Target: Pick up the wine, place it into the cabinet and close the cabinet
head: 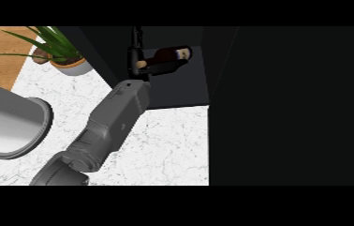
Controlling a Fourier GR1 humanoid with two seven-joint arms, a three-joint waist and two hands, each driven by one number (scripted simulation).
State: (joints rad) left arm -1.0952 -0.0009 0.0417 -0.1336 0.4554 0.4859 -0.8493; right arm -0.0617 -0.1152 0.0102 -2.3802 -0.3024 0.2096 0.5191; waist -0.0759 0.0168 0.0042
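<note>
One hand [142, 64], fingers curled on wine [168, 55] in cabinet [181, 86], plant [59, 49] nearby

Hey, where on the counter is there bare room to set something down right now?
Bare marble counter lies between the forearm and the dark cabinet; a smaller patch between the potted plant and grey cylindrical container. Crowded inside the cabinet, where the left hand holds the wine bottle.
</note>
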